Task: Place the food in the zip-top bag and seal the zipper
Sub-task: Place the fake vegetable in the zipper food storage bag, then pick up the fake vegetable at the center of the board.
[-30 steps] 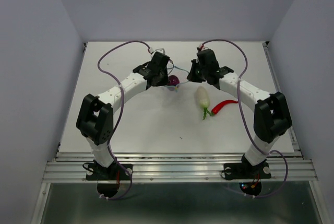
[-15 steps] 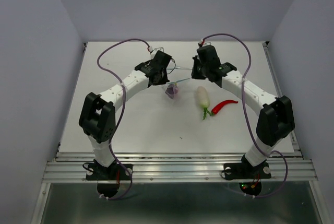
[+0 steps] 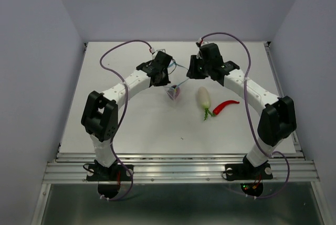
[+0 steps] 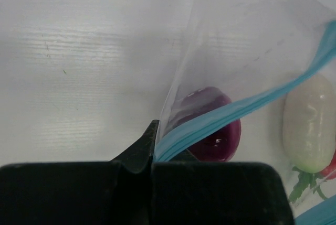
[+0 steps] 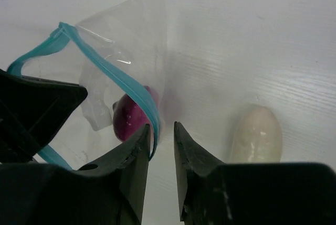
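The clear zip-top bag (image 3: 175,89) hangs between my two grippers above the table, with the dark purple ball (image 3: 173,94) inside it. My left gripper (image 3: 164,73) is shut on the blue zipper (image 4: 247,107) at one corner (image 4: 160,149); the ball (image 4: 212,130) shows through the bag (image 4: 247,41) just below. My right gripper (image 3: 193,71) has a narrow gap between its fingers (image 5: 160,125). The zipper (image 5: 113,70) runs into that gap along the left finger. The white radish (image 3: 203,99) and red chili (image 3: 224,106) lie on the table to the right, outside the bag.
The white table (image 3: 131,125) has a metal rail (image 3: 178,170) at its near edge, and grey walls close in the left, back and right. Purple cables loop above both arms. The radish (image 5: 257,133) lies just right of the right fingers.
The bag with the ball has been drawn out between the grippers and now hangs lower and nearer. The right gripper has risen a little. The radish and chili have not moved.
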